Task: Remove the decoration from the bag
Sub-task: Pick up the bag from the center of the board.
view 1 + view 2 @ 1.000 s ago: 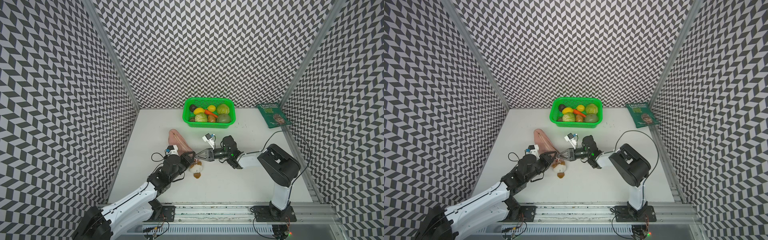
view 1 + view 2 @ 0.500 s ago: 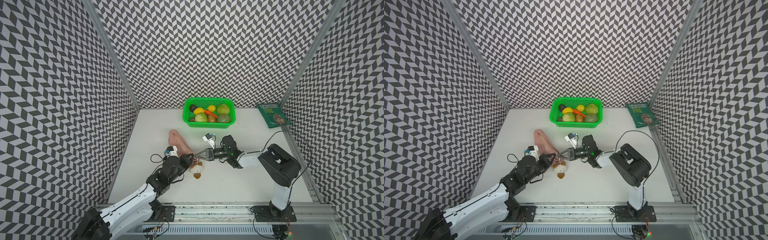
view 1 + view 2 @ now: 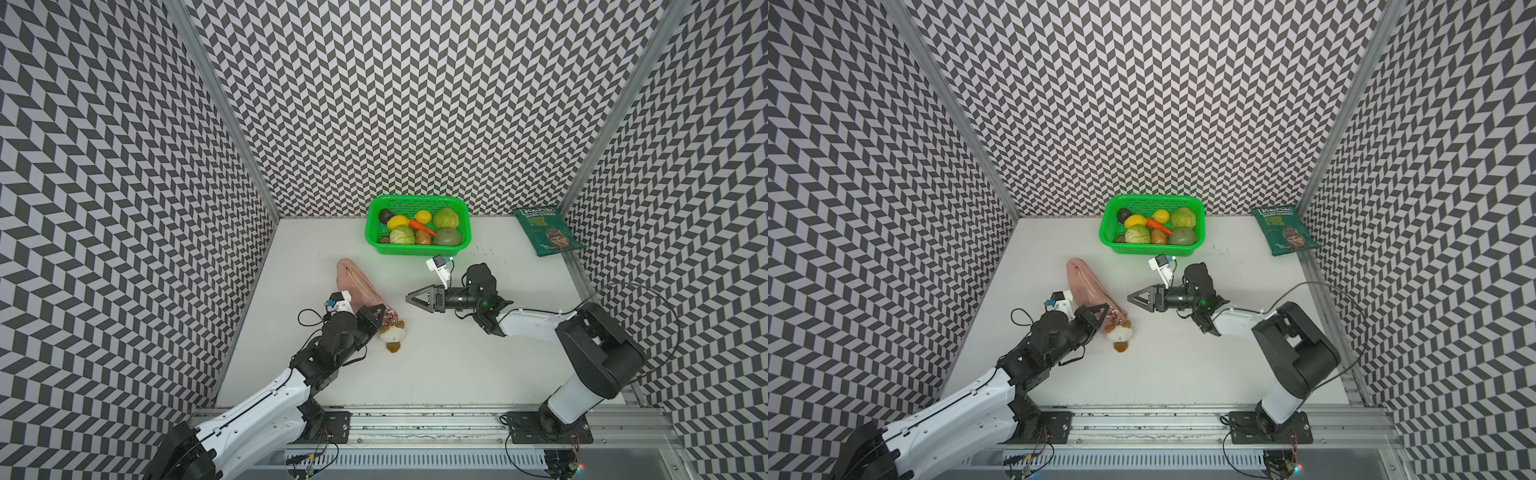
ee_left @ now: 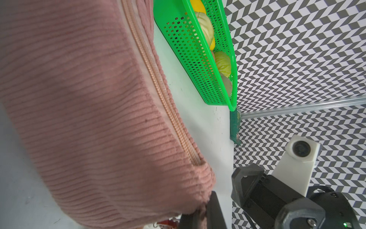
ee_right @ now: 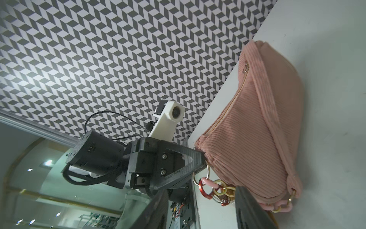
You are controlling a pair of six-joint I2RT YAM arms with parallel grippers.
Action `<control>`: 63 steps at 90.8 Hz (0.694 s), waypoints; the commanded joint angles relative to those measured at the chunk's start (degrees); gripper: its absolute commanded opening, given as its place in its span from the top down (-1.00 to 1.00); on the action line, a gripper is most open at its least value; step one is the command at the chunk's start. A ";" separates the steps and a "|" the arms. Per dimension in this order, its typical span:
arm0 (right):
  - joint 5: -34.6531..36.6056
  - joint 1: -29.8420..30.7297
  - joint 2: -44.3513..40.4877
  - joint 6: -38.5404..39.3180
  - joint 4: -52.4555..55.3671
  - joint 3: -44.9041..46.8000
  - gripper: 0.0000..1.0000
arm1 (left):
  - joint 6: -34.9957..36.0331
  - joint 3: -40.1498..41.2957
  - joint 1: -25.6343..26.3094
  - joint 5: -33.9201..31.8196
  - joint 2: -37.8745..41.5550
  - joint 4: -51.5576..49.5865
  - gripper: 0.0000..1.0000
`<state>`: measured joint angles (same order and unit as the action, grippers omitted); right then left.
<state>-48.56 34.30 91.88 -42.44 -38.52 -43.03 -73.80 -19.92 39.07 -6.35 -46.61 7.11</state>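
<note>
Nearest me, the decoration lies on the counter, just beside the bag's near end. Its red clasp is hooked to a gold ring there. My left end effector is clamped tight on that corner of the bag, pinning the fabric. My right end effector sits apart from both, jaws spread, nothing in them. Beyond are the green basket w/ toy veg and, far corner, a crisp packet.

Risks, imo: the ring sits right against my left finger, so the right jaws could knock it coming in. Tugging the plush w/o opening the clasp would drag the bag or slip my pinch.

Only the right wrist view shows the clasp & ring chain clearly. The top views give the plush but the clasp is barely a speck. The left wrist view is mostly corduroy & zipper, and only a bit of the charm shows at the bottom edge.
</note>
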 commanded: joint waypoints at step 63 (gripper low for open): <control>39.42 16.12 -10.41 23.04 15.68 0.34 -0.14 | -7.11 -15.76 -1.10 1.26 -4.80 -8.93 1.00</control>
<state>-11.31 50.24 79.35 -20.91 -19.79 -41.06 -81.32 -32.95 38.22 -5.91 -51.55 -1.89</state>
